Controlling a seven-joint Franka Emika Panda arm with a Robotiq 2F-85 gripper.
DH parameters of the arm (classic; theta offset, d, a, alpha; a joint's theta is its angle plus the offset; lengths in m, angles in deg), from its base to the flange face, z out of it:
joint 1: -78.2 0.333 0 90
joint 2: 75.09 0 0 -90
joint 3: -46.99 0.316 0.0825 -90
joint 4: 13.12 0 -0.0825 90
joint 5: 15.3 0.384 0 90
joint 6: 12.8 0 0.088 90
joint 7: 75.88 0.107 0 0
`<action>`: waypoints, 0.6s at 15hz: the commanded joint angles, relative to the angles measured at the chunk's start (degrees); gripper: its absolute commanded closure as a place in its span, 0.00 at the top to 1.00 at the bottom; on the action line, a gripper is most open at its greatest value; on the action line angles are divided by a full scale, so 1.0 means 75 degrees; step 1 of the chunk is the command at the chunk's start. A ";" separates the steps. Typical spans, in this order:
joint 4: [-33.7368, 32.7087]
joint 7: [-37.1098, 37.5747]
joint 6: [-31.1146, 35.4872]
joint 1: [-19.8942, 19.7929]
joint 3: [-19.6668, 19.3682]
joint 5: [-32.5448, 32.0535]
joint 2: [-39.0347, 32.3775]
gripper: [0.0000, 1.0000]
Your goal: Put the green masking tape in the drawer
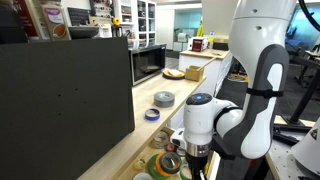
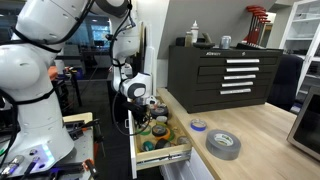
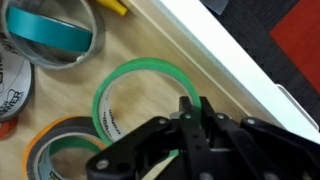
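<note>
The green masking tape [image 3: 128, 69] is a thin green ring lying low in the open wooden drawer [image 2: 166, 157], near its white side wall. In the wrist view my gripper [image 3: 190, 112] is shut on the ring's near rim, one finger inside and one outside. In both exterior views the gripper [image 2: 150, 113] [image 1: 192, 152] reaches down into the drawer. The tape is hard to make out in the exterior views.
Other rolls lie in the drawer: a teal one [image 3: 50, 30], an orange one [image 3: 55, 148] and a printed one [image 3: 10, 85]. On the counter lie a grey roll [image 2: 223, 144] and a blue roll [image 2: 198, 125]. A black tool chest [image 2: 225, 70] stands behind.
</note>
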 commanded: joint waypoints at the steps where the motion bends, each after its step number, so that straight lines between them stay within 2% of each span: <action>1: 0.0051 -0.0213 -0.0070 -0.0202 0.0151 0.0186 -0.0052 0.41; 9: 0.0259 -0.0256 -0.0262 -0.0489 0.0389 0.0296 0.0411 0.93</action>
